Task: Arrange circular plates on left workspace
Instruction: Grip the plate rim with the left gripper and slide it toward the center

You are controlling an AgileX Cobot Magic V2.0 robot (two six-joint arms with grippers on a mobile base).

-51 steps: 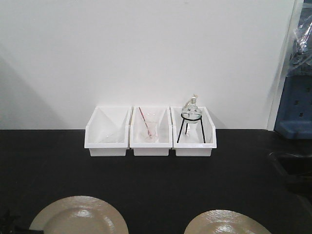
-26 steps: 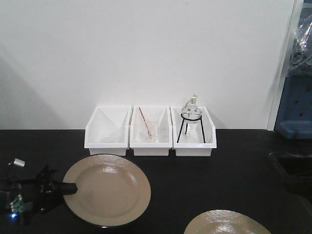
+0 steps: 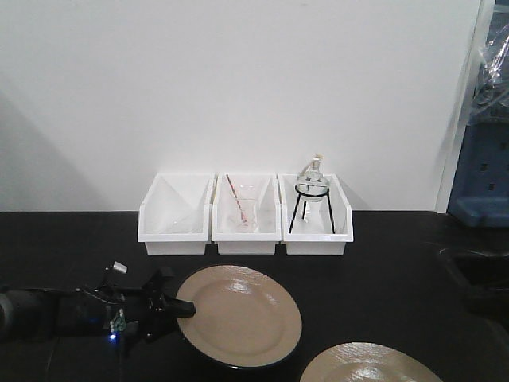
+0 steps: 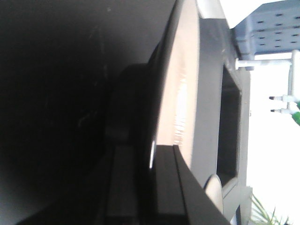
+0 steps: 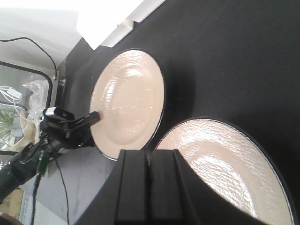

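- left gripper (image 3: 181, 305): black, jaws clamped on the left rim of a round glossy tan plate with black underside (image 3: 242, 316)
- left wrist view: one finger (image 4: 164, 187) lies on the tan top and the other sits under the dark rim
- that plate is over the matte black countertop (image 3: 382, 263), just in front of the middle bin, slightly left of centre
- its near edge shows the black underside; can't tell if the foot touches the counter
- second round tan plate (image 3: 370, 364): flat on the counter at the bottom edge of the front view, right of the first and cut off by the frame
- the two rims are just beside each other; contact can't be told
- right gripper (image 5: 150, 152): fingers nearly pressed together with a thin seam between them, tips in the air, away from the second plate
- it doesn't grip that plate
- three white rectangular plastic bins stand in a row against the white wall: left bin (image 3: 176, 216), middle bin (image 3: 246, 231), right bin (image 3: 318, 235)
- the middle bin holds a clear glass beaker (image 3: 246, 215) with a red rod leaning in it
- the right bin holds a round glass flask (image 3: 312, 175) on a black wire tripod (image 3: 310, 208)
- recessed black sink (image 3: 477, 278) at the right edge of the counter
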